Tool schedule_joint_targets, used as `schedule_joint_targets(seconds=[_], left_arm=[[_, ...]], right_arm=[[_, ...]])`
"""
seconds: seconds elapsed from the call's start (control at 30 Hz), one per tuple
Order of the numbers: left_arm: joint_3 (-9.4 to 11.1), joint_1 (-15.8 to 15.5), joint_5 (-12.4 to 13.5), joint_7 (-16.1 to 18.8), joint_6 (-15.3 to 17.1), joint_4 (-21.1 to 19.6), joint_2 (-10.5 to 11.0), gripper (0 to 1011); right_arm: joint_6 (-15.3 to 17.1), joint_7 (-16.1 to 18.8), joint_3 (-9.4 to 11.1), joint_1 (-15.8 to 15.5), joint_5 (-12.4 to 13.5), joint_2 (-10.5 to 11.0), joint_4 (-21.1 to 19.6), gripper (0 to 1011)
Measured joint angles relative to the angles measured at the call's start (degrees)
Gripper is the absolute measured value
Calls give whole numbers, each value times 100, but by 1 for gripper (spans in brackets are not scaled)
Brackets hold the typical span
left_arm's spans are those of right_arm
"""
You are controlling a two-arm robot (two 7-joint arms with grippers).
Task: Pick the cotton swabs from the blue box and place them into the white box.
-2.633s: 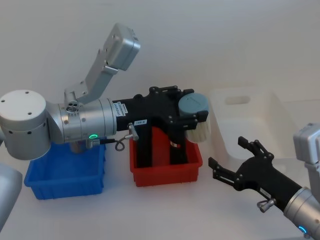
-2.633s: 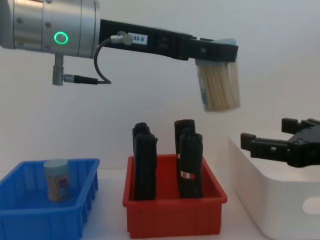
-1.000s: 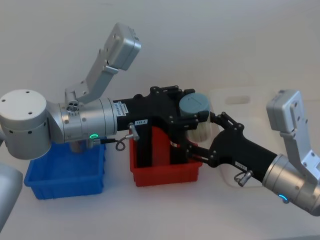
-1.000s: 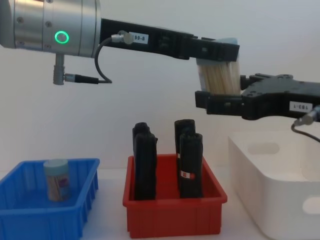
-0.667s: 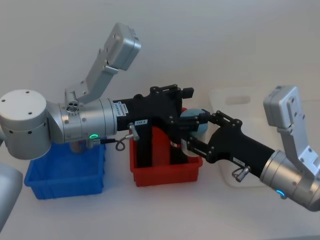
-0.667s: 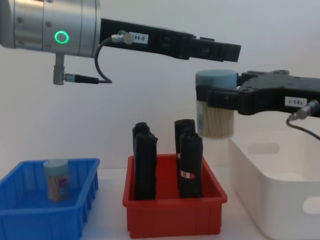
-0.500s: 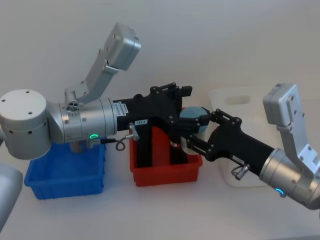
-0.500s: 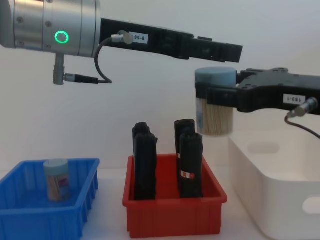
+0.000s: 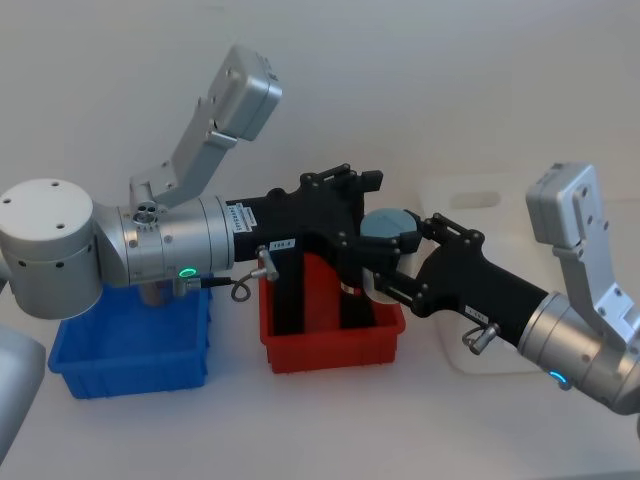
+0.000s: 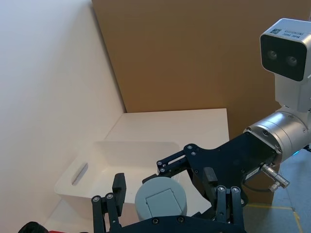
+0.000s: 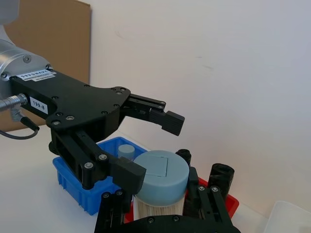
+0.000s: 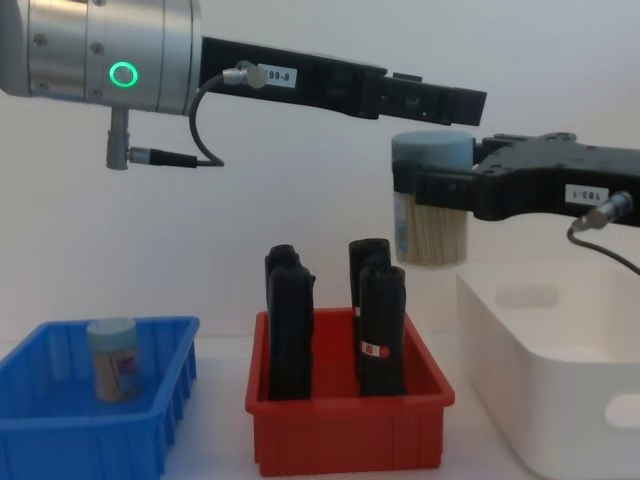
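A tub of cotton swabs (image 12: 432, 205) with a pale blue lid (image 9: 392, 224) hangs upright in the air above the right end of the red bin. My right gripper (image 12: 430, 190) is shut on it just under the lid. My left gripper (image 9: 365, 225) stands open at the same spot, its fingers (image 11: 165, 119) spread apart from the tub (image 11: 160, 174). Another tub of cotton swabs (image 12: 112, 358) stands in the blue box (image 12: 60, 430) at the left. The white box (image 12: 540, 360) sits to the right, below and beside the held tub.
A red bin (image 12: 345, 435) with tall black blocks (image 12: 290, 325) stands between the blue box (image 9: 130, 360) and the white box (image 9: 490, 200), directly under both arms. A brown board (image 10: 194, 58) stands to the right of the white box.
My right gripper came in from the right and shut on the tub. The left gripper opened and let it go. The tub turned upright and hangs slightly lower than before.
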Motion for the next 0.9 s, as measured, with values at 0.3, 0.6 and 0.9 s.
schedule_joint_targets(seconds=[0.3,0.6,0.9], left_arm=[[0,0,0,0,0,0,0,1004],[0,0,0,0,0,0,0,1004],[0,0,0,0,0,0,0,1004]], right_arm=[[0,-130,50,-7,58,64,32,659],[10,-459,193,-80,170,214,90,659],[-10,-887,363,-161,281,367,195,659]])
